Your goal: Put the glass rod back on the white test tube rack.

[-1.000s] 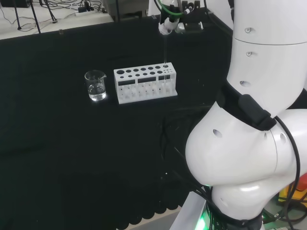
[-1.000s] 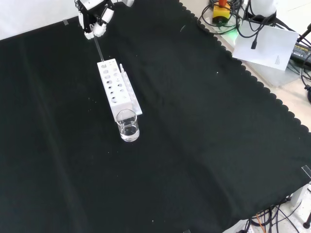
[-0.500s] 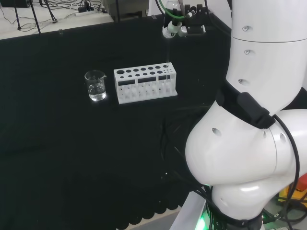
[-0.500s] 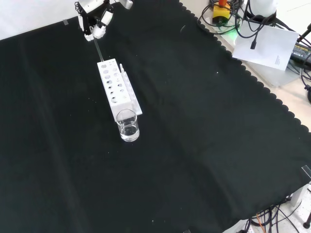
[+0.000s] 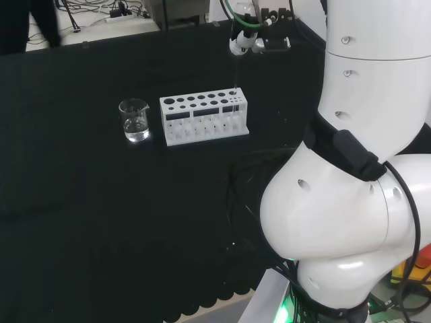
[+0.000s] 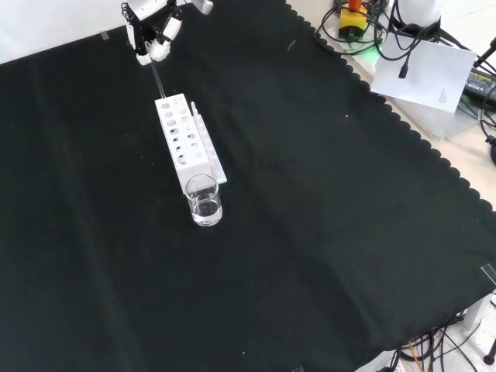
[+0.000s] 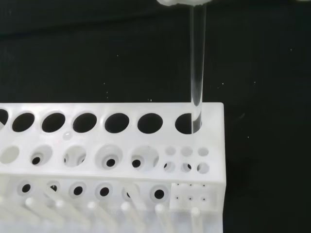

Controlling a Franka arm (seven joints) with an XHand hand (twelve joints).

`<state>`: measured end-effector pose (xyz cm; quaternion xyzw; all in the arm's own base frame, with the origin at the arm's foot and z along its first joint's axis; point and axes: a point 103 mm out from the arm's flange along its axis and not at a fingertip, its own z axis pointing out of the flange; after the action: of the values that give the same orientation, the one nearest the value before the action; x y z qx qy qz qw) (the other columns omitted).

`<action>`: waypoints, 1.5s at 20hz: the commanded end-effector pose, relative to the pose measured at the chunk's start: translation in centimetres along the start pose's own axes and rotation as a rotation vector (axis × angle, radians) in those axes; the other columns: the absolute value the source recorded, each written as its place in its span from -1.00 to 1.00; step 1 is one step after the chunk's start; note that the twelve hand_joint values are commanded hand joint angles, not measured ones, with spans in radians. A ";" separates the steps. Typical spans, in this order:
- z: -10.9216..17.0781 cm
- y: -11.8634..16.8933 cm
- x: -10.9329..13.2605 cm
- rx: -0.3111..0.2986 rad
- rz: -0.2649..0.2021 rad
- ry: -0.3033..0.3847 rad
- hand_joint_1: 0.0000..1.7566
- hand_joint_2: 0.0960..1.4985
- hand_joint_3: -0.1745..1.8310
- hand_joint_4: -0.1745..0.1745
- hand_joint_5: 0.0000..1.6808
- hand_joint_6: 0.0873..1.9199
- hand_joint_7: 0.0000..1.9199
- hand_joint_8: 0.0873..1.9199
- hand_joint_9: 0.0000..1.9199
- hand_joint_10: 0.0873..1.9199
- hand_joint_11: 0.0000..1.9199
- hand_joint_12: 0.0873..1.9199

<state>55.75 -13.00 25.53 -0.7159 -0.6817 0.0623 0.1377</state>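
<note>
The white test tube rack (image 5: 204, 120) (image 6: 188, 143) stands on the black cloth. Above its right end in the head view hangs the hand (image 5: 244, 40) (image 6: 151, 35), its fingers pinched on the top of the clear glass rod (image 6: 156, 77) (image 7: 198, 63). The rod hangs nearly upright. In the wrist view its lower tip sits at the mouth of the end hole in the rack's (image 7: 112, 145) back row. A blurred white part of the hand (image 7: 180, 2) shows where the rod starts.
A small glass beaker (image 5: 134, 120) (image 6: 204, 200) with a little clear liquid stands just off the rack's other end. The arm's big white links (image 5: 350, 168) stand at the right of the head view. Cables and boxes lie beyond the cloth's scalloped edge (image 6: 403, 116).
In the head view the hand has shifted slightly to the right and a touch lower, still holding the rod over the rack's end. Rack and beaker have not moved.
</note>
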 end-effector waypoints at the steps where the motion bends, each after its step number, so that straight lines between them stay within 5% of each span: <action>1: 0.5 0.1 0.0 0.022 -0.012 0.015 0.50 0.43 -1.00 -1.00 0.45 -0.74 0.30 -0.15 0.66 -0.30 0.75 -0.58; 4: 0.6 -0.1 0.0 0.037 -0.019 0.017 0.49 0.43 -1.00 -1.00 0.43 -0.69 0.30 -0.16 0.66 -0.29 0.75 -0.58; 5: 0.7 -0.2 0.2 0.059 -0.022 -0.031 0.54 0.42 -1.00 -1.00 0.37 -0.55 0.33 -0.25 0.51 -0.29 0.74 -0.58; 7: 0.8 -0.3 0.3 0.082 -0.029 -0.043 0.72 0.29 -1.00 -1.00 0.12 -0.30 0.29 -0.45 0.47 -0.55 0.72 -0.57; 10: 0.6 -0.4 0.5 0.087 -0.032 -0.045 0.85 0.18 -1.00 -1.00 -0.22 -0.11 -0.03 -0.29 0.62 -0.95 0.69 -0.49; 15: -0.1 -0.7 0.6 0.047 -0.047 -0.015 0.87 0.15 -1.00 -1.00 -0.60 -0.29 -0.34 -0.21 0.68 -1.00 0.68 -0.34; 30: -2.6 -1.7 -1.2 0.021 -0.010 -0.032 0.87 0.14 -1.00 -1.00 -0.62 -0.40 -0.39 -0.21 0.69 -1.00 0.68 -0.29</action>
<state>54.85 -13.89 27.91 -0.7061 -0.6903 0.0772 0.1375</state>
